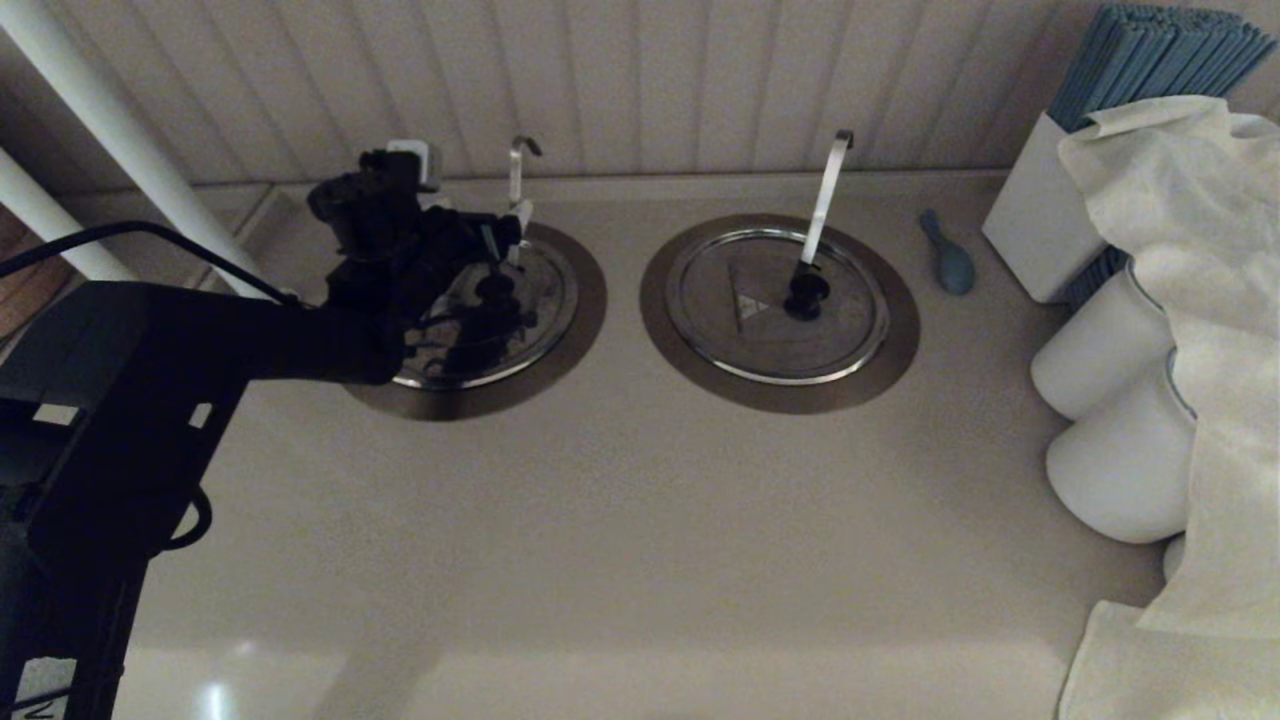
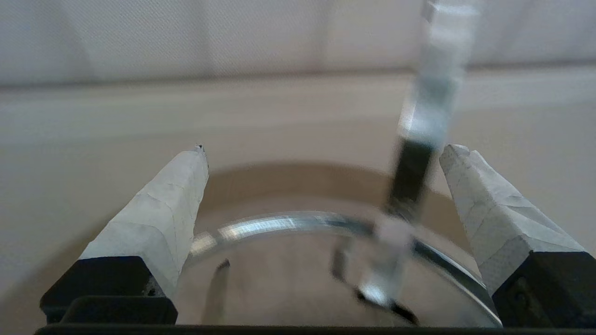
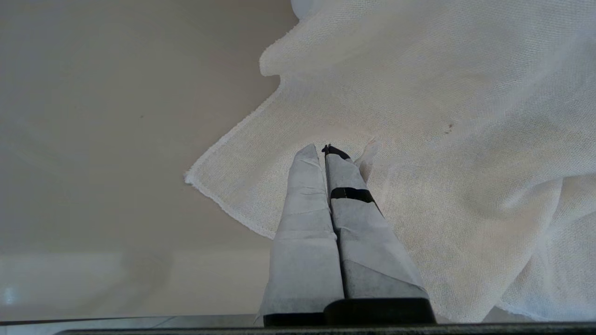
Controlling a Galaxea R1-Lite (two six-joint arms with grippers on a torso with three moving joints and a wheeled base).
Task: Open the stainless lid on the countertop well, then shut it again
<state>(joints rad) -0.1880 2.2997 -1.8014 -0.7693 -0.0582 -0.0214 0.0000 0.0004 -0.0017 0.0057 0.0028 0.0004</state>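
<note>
The stainless lid lies flat over the left countertop well, hiding the dark hole. Only the brownish flange shows around it. The slim hook-tipped utensil handle stands upright at its far edge. My left gripper hovers low at the lid's far edge and is open with nothing between its fingers. In the left wrist view the gripper frames the lid's shiny rim, and the utensil handle stands close to one finger. The lid's knob is in view beside the gripper. My right gripper is shut above a white cloth.
The twin lid, with the broad slanted pale handle, lies to the right. Beyond it are a small blue scoop, a white box of blue sticks, white cylinders and a draped white cloth. White posts stand at far left.
</note>
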